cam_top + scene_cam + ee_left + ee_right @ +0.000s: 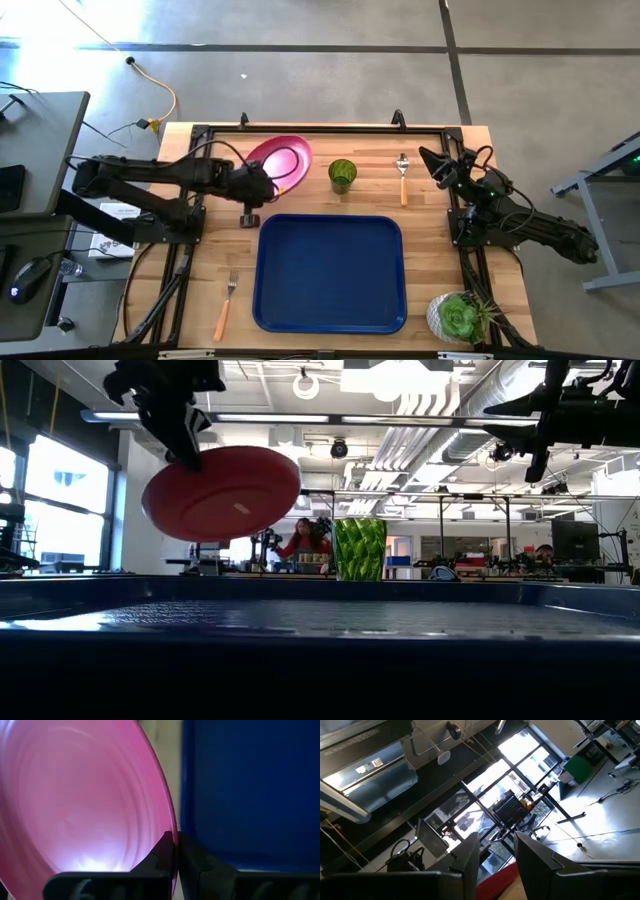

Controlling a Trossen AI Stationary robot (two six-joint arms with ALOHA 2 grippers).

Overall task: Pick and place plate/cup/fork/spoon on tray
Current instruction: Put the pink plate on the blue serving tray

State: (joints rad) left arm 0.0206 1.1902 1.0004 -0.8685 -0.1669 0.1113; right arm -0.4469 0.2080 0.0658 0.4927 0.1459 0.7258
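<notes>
The pink-red plate [283,158] is in the air over the table's far left part, held by my left gripper [264,186]; its underside faces the low view [222,492]. The green cup [342,175] stands upright on the table behind the blue tray [330,272]. The spoon [403,178] lies flat to the right of the cup. The fork [226,305] lies flat left of the tray, near the front edge. My right gripper [437,161] is open and empty, raised at the far right, with its fingers [470,855] pointing into the room. My left gripper pinches the plate's rim [173,836] between its two fingers, one finger on each face, on the side of the plate nearest the tray. The fingers come slanting down from the table's left. The plate is lifted clear of the table and tilted [222,492].
A white pot with a green succulent [458,318] stands at the front right corner. The small black piece [248,218] by the tray's far left corner is part of my left arm. Black frame rails run along the table's left and right sides. The tray's inside is bare.
</notes>
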